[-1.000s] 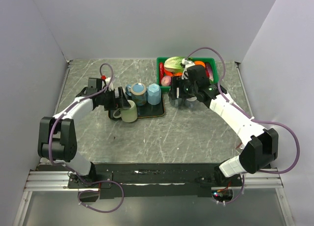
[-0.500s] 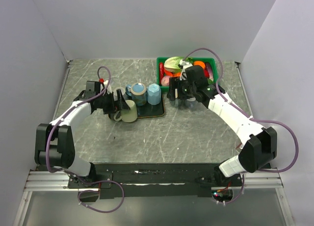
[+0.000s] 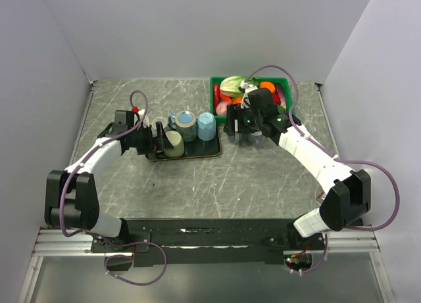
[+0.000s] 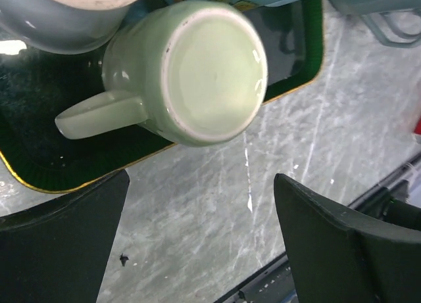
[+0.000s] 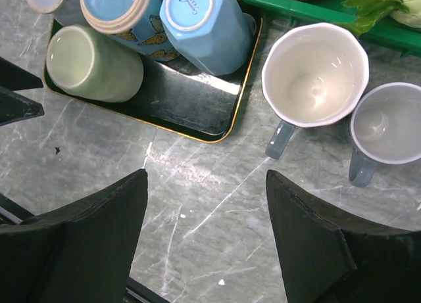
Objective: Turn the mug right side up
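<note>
From above, the left hand (image 3: 158, 137) sits at the left end of the tray (image 3: 197, 156), low over the bench (image 3: 217, 178). The green mug (image 3: 173, 144) stands on the tray's near-left corner, just beside that hand. Behind it on the tray are a patterned cup (image 3: 185, 122) and a blue cup (image 3: 206, 125). The right hand (image 3: 238, 129) hangs just right of the tray, in front of a green bin (image 3: 217, 86) full of vegetables. Neither hand's opening can be told from this height.

In the left wrist view, the green mug (image 4: 214, 69) is upside down, its pale base facing the camera and its handle pointing left. It rests inside the tray's (image 4: 39, 171) gold-edged rim. The left hand (image 4: 200, 185) is spread wide with nothing in it; both dark fingers (image 4: 66, 211) are clear of the mug, over bare bench (image 4: 217, 237).

In the right wrist view, the right hand (image 5: 207, 185) is also spread wide and empty above the bench (image 5: 197, 224). The green mug (image 5: 92, 63) shows base-up at the tray's (image 5: 197, 112) left end. The blue cup (image 5: 204, 27) and patterned cup (image 5: 122, 10) are beside it, also base-up. Right of the tray, on the bench, a white mug (image 5: 316, 73) and a grey mug (image 5: 388, 122) stand upright, touching, in front of the bin (image 5: 296, 7).
</note>
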Robot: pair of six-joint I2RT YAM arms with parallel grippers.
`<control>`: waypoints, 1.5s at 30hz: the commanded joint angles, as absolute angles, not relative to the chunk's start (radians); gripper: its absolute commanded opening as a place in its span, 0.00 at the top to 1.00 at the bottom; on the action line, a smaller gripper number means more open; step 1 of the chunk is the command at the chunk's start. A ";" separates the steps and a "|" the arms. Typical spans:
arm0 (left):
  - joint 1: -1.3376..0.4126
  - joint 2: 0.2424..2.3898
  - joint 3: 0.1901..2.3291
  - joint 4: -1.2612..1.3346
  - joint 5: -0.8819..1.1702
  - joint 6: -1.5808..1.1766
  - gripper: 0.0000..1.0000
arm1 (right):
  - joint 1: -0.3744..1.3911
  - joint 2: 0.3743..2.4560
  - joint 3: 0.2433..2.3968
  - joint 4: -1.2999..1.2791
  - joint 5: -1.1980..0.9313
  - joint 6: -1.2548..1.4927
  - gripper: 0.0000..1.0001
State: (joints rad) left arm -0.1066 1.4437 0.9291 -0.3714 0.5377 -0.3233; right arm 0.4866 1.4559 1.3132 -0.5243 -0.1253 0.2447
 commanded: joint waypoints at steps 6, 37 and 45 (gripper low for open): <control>-0.221 1.447 0.951 -0.325 0.278 -0.235 0.01 | 0.492 1.431 1.290 -0.495 -0.132 0.242 0.22; -0.256 1.531 1.019 -0.344 0.330 0.083 0.04 | 0.492 1.496 1.361 -0.565 -0.080 0.190 0.23; -0.245 1.532 1.032 -0.368 0.368 0.114 0.01 | 0.492 1.500 1.361 -0.560 -0.072 0.184 0.23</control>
State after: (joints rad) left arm -0.2516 1.5326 1.0203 -0.3542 0.3153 0.0856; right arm 0.4866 1.4921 1.3117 -0.5644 -0.0925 0.2016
